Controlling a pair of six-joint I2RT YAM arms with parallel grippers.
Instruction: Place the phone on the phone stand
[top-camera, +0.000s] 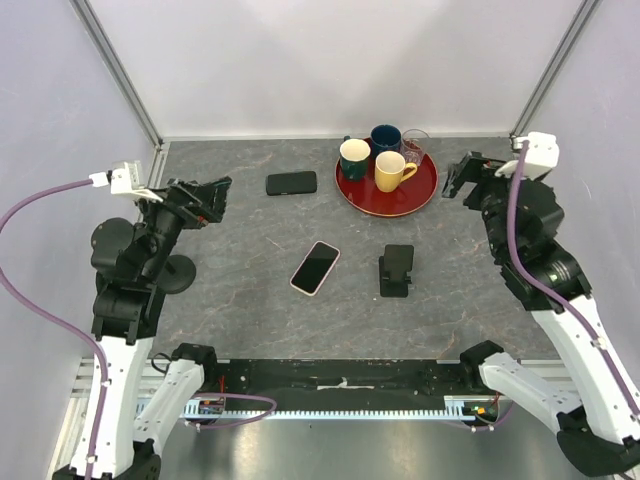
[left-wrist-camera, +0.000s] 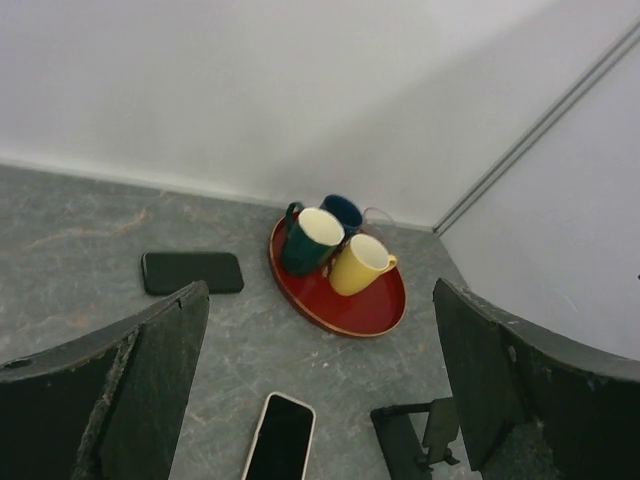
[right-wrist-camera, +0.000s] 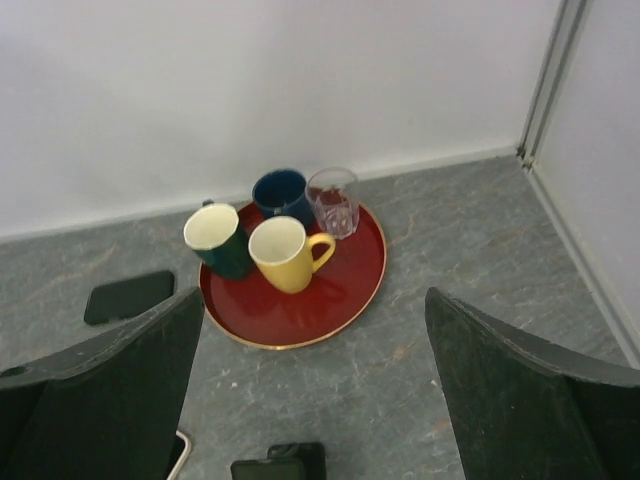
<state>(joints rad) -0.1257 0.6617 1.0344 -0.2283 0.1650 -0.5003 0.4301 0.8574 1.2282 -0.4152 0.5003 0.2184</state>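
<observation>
A phone with a pale pink rim (top-camera: 315, 267) lies face up in the middle of the grey table; it also shows in the left wrist view (left-wrist-camera: 281, 438). A black phone stand (top-camera: 397, 270) stands just right of it, also seen in the left wrist view (left-wrist-camera: 415, 437) and at the bottom edge of the right wrist view (right-wrist-camera: 280, 463). A second, all-black phone (top-camera: 291, 183) lies farther back, also in the left wrist view (left-wrist-camera: 192, 271). My left gripper (top-camera: 207, 200) is open and empty, raised at the left. My right gripper (top-camera: 462, 178) is open and empty, raised at the right.
A red round tray (top-camera: 418, 194) at the back holds a green mug (top-camera: 354, 158), a dark blue mug (top-camera: 385, 138), a yellow mug (top-camera: 391, 171) and a clear glass (top-camera: 414, 146). White walls enclose the table on three sides.
</observation>
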